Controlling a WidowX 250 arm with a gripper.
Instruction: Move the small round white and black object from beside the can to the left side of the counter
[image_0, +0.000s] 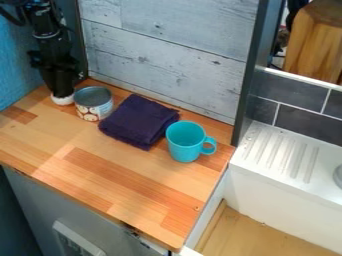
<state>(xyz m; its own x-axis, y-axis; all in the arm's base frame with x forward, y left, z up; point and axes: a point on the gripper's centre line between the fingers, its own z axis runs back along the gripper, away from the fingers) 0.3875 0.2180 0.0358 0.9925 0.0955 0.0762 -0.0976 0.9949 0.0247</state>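
Hanging nr can: gripper | state: can't tell | mug nr counter's R edge

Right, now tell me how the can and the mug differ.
The mug is plain turquoise, while the can is bare metal with a patterned label. The mug has a handle; the can shows none. The can sits left of the folded purple cloth in the picture, the mug right of it. Both stand upright on the wooden counter.

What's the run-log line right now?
gripper: upper left, at white item, beside can | purple cloth: folded, between can and turquoise mug | mug: upright
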